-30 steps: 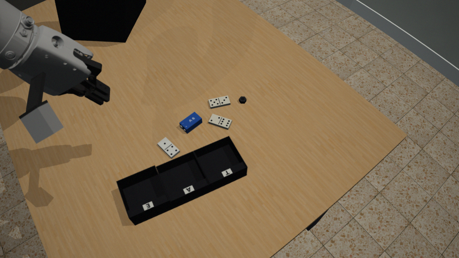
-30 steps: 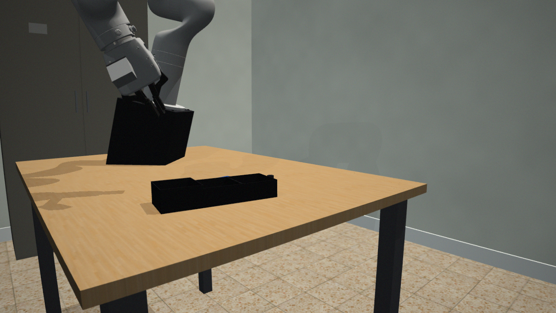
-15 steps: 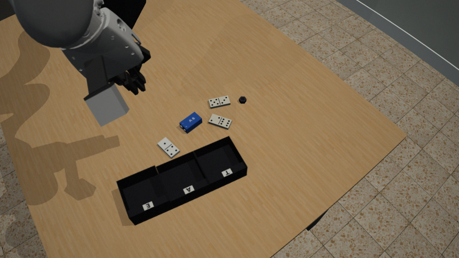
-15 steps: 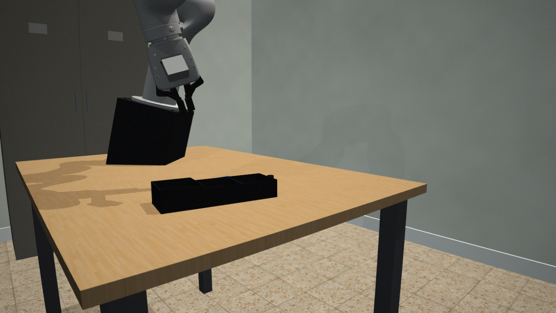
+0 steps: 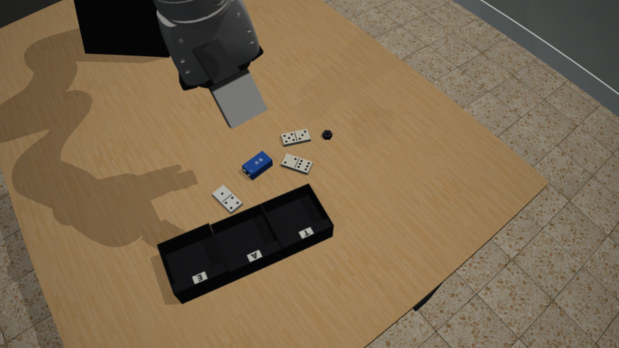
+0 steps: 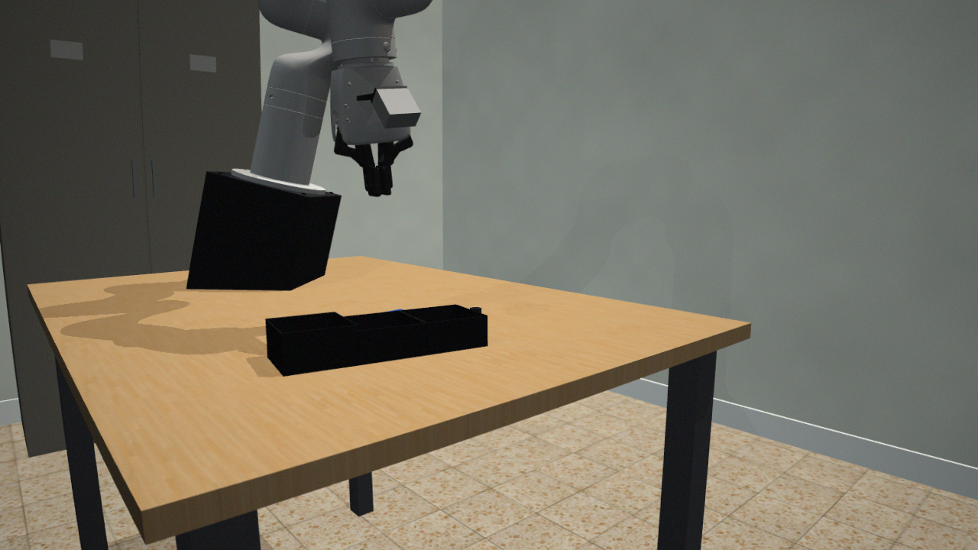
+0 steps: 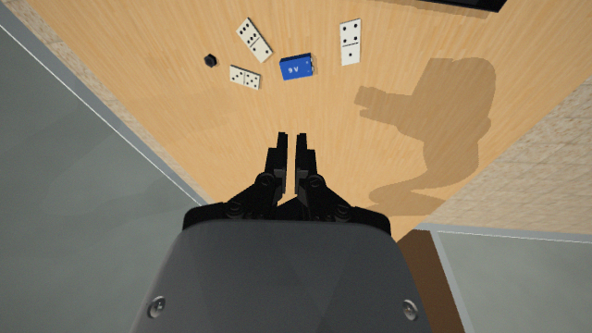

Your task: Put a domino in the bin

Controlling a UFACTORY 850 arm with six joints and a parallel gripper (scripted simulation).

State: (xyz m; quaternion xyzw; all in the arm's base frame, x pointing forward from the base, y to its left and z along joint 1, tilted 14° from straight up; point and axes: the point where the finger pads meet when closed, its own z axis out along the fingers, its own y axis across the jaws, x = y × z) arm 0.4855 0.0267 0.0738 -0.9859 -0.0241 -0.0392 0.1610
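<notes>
Hovering high at upper centre, the black two-finger gripper (image 7: 288, 139) is nearly closed, empty; three white spotted dominoes (image 5: 227, 198) lie untouched above the vacant black E bin (image 5: 170, 264).

It was a plain indoor room — speckled beige floor tiles (image 6: 547, 492), grey-green painted wall (image 6: 684, 170), tall grey cupboard doors (image 6: 102, 137).

Arm raised, hand (image 6: 377, 186) pointing down, seemingly closed, empty
</notes>
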